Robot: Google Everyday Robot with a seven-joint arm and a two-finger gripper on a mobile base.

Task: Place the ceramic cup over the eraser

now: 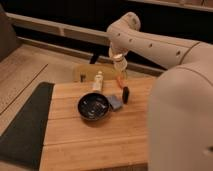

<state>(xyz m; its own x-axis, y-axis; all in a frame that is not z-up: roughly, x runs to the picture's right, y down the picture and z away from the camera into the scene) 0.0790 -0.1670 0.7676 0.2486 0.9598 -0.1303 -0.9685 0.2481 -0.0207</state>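
Note:
My gripper hangs above the back right part of the wooden table. It is shut on the small cream ceramic cup and holds it in the air. The eraser, a small black block, stands on the table below and slightly in front of the gripper, well apart from the cup. The arm reaches in from the right, and its large pale body fills the right side of the view.
A dark bowl sits mid-table with a flat grey-blue pad between it and the eraser. A slim white bottle stands behind the bowl. A small orange item lies under the gripper. A dark mat lies left of the table.

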